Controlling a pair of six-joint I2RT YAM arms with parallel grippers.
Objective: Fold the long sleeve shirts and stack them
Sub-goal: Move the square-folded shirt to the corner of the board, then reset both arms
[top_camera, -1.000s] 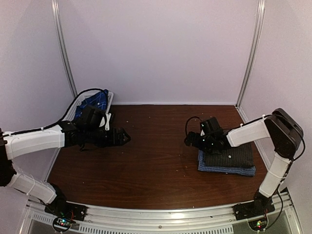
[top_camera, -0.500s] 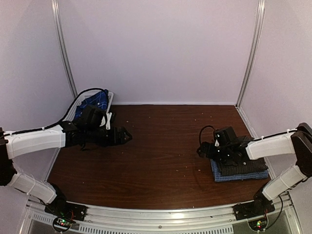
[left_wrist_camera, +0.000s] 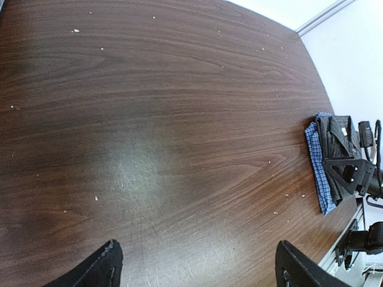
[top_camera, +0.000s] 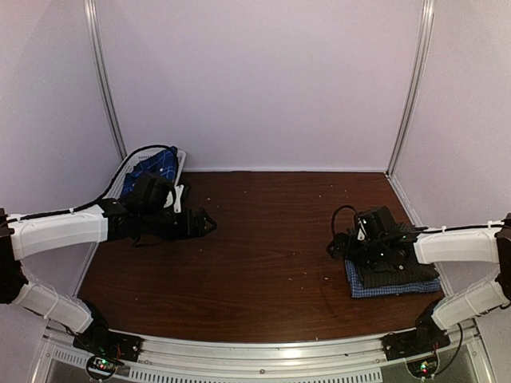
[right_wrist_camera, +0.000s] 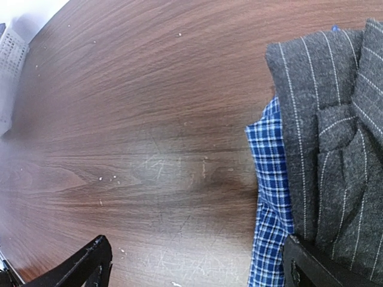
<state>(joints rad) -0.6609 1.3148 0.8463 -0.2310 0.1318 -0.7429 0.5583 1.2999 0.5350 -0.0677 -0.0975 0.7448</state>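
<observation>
The right gripper (top_camera: pixel 345 247), jaws spread, has dragged the pinstripe shirt (top_camera: pixel 395 275) and the check shirt (top_camera: pixel 391 290) under it toward the right edge (freeing the middle). The left gripper (top_camera: pixel 206 224), spread and empty, stays beside the basket (top_camera: pixel 180 159) holding the navy plaid shirt (top_camera: pixel 156 163)

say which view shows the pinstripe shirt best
Right wrist: the pinstripe shirt fills the right side, stripes sharp, atop the blue check shirt. The top view has it mostly under the right arm; left wrist shows it small.

No readable text, no labels, no brand marks, no numbers or signs on any item, in the top view or either wrist view
</observation>
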